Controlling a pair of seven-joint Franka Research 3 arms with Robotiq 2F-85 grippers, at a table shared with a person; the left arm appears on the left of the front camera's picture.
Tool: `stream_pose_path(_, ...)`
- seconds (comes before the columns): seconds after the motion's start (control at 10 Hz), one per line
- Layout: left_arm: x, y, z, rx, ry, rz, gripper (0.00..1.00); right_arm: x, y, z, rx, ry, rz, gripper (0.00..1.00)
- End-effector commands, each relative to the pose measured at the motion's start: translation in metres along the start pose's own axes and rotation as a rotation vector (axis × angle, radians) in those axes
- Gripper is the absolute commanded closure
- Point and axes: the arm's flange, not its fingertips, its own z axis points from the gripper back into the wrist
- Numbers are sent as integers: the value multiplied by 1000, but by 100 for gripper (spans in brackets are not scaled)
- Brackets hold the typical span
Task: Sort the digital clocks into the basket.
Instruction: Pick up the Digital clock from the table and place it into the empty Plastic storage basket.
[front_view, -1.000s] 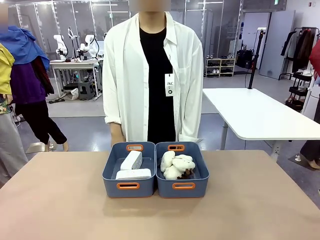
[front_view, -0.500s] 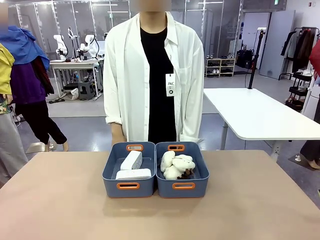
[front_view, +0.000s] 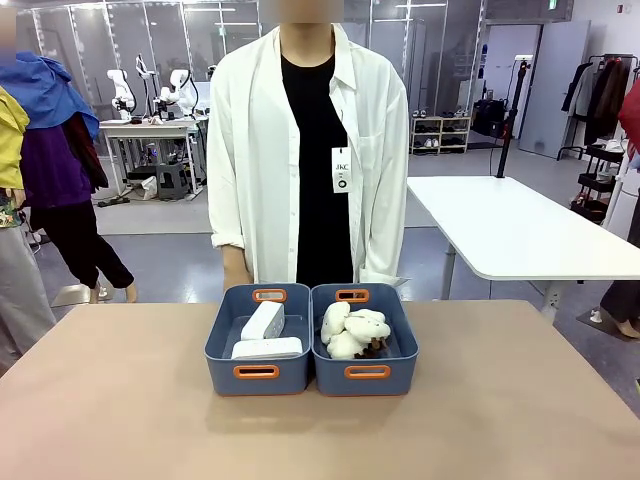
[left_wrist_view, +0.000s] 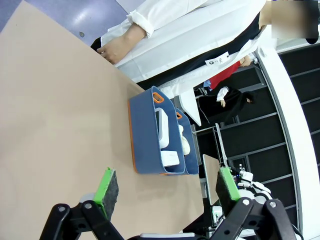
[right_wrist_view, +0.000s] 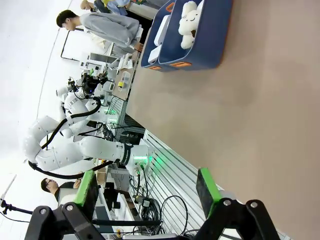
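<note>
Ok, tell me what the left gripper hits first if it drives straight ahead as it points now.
Probably the near long wall of the blue basket holding the digital clocks. The open left gripper has bare table before it, though depth is unclear.

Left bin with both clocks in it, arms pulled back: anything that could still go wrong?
1. One digital clock leans on the basket wall above the flat digital clock; a nudge could topple it.
2. The person stands right behind the bins, so any re-reach by the open left hand needs care.

Clock displays (front_view: 266, 349) unreadable — too small; glare-washed.
</note>
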Motion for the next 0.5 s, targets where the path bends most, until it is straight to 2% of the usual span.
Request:
stream_pose_path(0.0,1,-4,3,-11,2,14,0,0,1,-1,-7,11,-4,0)
stream_pose_path(0.4,1,-4,3,-11,2,14,0,0,1,-1,-7,11,-4,0)
